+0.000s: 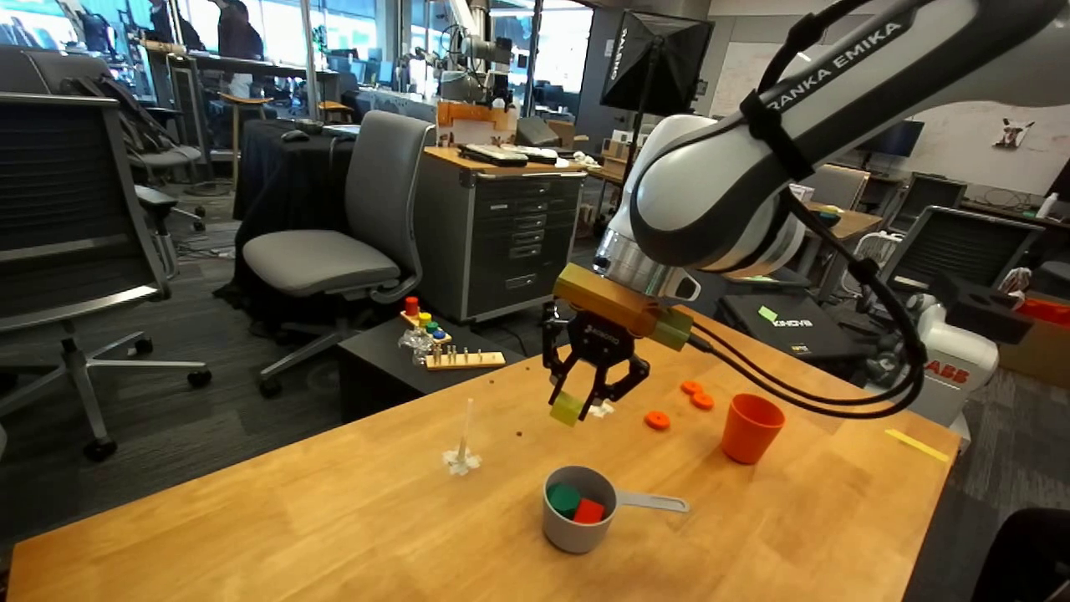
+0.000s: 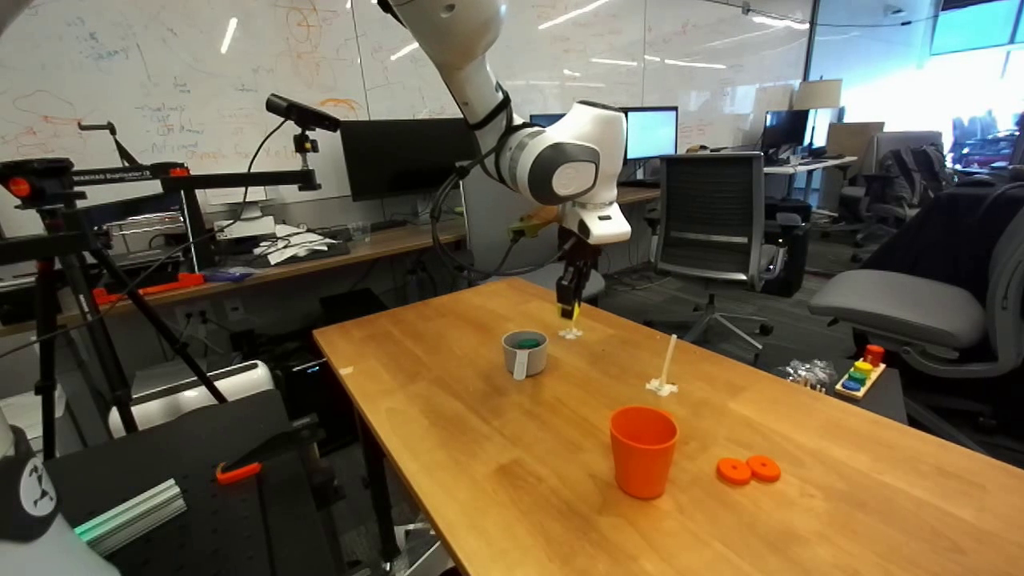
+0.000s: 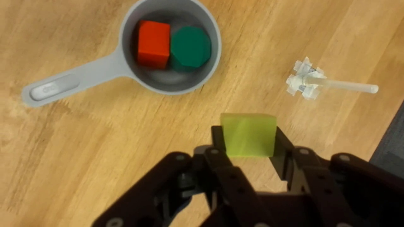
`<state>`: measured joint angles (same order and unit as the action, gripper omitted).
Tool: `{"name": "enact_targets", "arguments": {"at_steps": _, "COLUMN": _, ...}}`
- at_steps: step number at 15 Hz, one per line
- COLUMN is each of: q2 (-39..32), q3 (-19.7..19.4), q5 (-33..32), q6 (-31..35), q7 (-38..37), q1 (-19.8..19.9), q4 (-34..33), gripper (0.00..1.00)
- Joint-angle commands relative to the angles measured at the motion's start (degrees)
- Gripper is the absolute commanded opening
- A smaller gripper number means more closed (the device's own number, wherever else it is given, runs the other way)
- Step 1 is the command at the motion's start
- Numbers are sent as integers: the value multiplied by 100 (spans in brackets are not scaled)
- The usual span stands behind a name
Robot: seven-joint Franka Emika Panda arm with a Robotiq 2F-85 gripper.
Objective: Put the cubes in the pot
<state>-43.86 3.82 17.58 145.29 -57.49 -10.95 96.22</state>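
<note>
Red cube (image 3: 153, 42): sitting inside the grey pot (image 3: 170, 77), on its handle side in the wrist view; the pot is standing upright, mouth up, evidently serving as collector.
Green block (image 3: 191, 47): resting in the pot too, just beside the red, farther from the handle; together they are leaving little bare floor.
Yellow-green cube (image 3: 249, 135): hanging above the desk (image 3: 94, 157), outside the pot.
Fingers (image 3: 217, 137): grasping that cube by two opposite sides, presumably for leaving its underside free to drop.
Pale peg (image 3: 344, 85): standing on its taped base (image 3: 296, 82), well apart from the route the cube is probably needing.
Desk edge (image 3: 382, 126): running beyond the peg; leftward, bare wood is stretching from cube to pot, the pot's rim seemingly being the one edge needing clearance.
</note>
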Motion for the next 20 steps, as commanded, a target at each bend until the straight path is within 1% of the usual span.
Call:
{"name": "enact_targets", "arguments": {"at_steps": 1, "q2": -152, "q3": 128, "q5": 217, "q6": -345, "q7": 266, "q1": 268, "q4": -263, "gripper": 14}}
{"name": "enact_targets", "arguments": {"at_steps": 6, "q2": -397, "q3": 70, "q5": 135, "q6": -818, "q7": 237, "q1": 231, "q4": -573, "gripper": 14}}
{"name": "enact_targets", "arguments": {"at_steps": 7, "q2": -478, "q3": 136, "q5": 204, "q6": -852, "q7": 269, "q1": 250, "q4": -662, "gripper": 14}}
{"name": "enact_targets", "arguments": {"at_steps": 11, "q2": -397, "q3": 268, "q5": 202, "q6": -933, "q7": 222, "q1": 54, "q4": -397, "gripper": 14}}
{"name": "enact_targets", "arguments": {"at_steps": 14, "q2": -293, "q3": 372, "q5": 221, "q6": -770, "q7": 90, "q1": -215, "q4": -54, "gripper": 14}}
{"name": "enact_targets", "arguments": {"at_steps": 17, "q2": -281, "q3": 421, "q5": 212, "q6": -765, "q7": -13, "q1": -439, "q4": 70, "gripper": 14}}
{"name": "enact_targets", "arguments": {"at_steps": 20, "q2": -249, "q3": 399, "q5": 199, "q6": -787, "q7": -66, "q1": -548, "q4": 146, "gripper": 14}}
